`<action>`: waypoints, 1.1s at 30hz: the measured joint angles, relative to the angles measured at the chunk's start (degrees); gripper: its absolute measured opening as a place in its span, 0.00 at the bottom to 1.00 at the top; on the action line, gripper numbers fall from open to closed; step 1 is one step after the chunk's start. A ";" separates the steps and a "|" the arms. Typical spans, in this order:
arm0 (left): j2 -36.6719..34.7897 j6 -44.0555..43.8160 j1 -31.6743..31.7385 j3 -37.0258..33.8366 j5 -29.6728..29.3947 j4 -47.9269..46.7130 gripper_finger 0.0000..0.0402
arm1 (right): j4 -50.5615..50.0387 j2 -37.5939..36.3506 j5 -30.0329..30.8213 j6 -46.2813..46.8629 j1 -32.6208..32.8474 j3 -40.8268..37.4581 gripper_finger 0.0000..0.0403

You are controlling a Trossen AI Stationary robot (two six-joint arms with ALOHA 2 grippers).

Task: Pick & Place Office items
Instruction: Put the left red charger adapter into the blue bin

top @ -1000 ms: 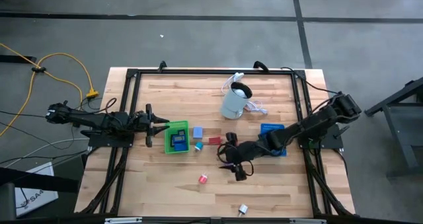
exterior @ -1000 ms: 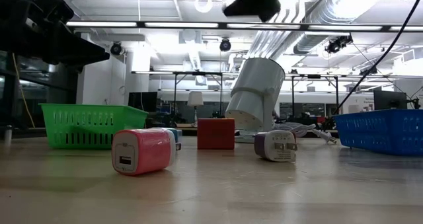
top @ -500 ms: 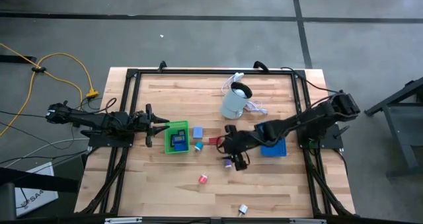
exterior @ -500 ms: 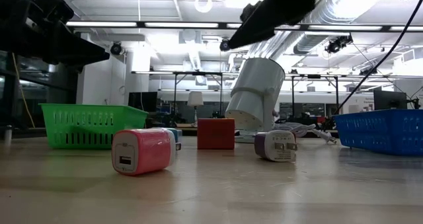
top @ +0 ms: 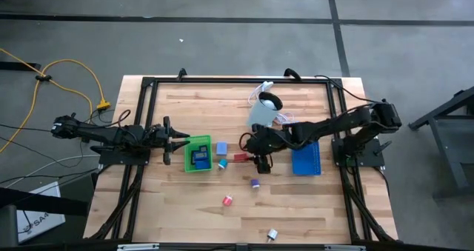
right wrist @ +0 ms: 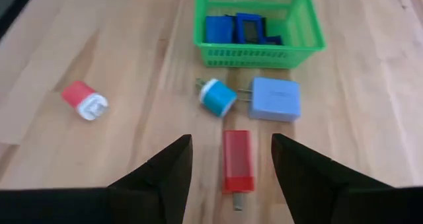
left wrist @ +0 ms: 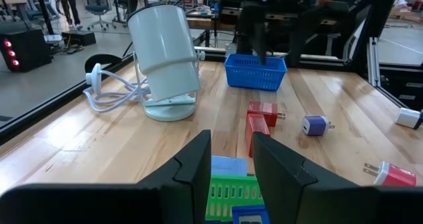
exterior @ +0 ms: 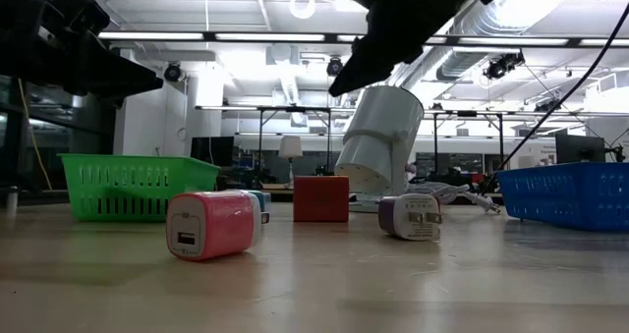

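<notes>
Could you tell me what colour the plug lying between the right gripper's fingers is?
Red, seen best in the right wrist view.

A big robot lab

It has a gray concrete floor point(top: 222, 36), long ceiling lights point(exterior: 246, 35), shiny pipes point(exterior: 472, 38) up high, and a wooden table point(top: 200, 221) in a black metal frame point(top: 237, 80).

Two trays point(top: 197, 156) point(top: 306, 157), seven loose chargers point(top: 241, 158), one appliance point(top: 261, 115).

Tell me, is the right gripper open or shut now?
Open. In the right wrist view, the right gripper has its two dark fingers spread apart, with the flat red plastic charger lying on the table between them, ungrasped.
</notes>
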 joint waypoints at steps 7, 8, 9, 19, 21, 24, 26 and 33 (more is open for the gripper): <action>0.00 0.00 0.01 0.07 0.01 0.04 0.26 | 0.39 2.31 -0.93 -1.18 -1.70 -0.06 0.48; 0.00 0.01 0.00 0.07 0.00 0.09 0.26 | 0.75 3.11 -1.62 -1.21 -1.99 -0.07 0.48; 0.01 0.02 0.02 0.07 0.01 0.21 0.26 | 1.92 4.02 -2.06 -1.27 -2.23 -0.05 0.48; 0.24 0.02 0.02 0.07 0.04 0.48 0.26 | 4.92 9.72 -4.36 -2.54 -3.55 0.00 0.48; 0.22 0.02 0.02 0.07 0.04 0.69 0.26 | 5.04 10.50 -4.44 -2.57 -3.53 -0.21 0.48; 0.24 0.02 0.02 0.07 0.04 0.82 0.26 | 5.91 11.45 -4.76 -2.56 -3.53 -0.03 0.48; 0.22 0.02 0.02 0.07 0.04 1.03 0.26 | 6.42 11.95 -5.38 -2.56 -3.53 -0.12 0.48; 0.33 0.02 0.02 0.07 0.03 1.51 0.26 | 8.49 14.54 -4.47 -1.97 -3.75 0.13 0.48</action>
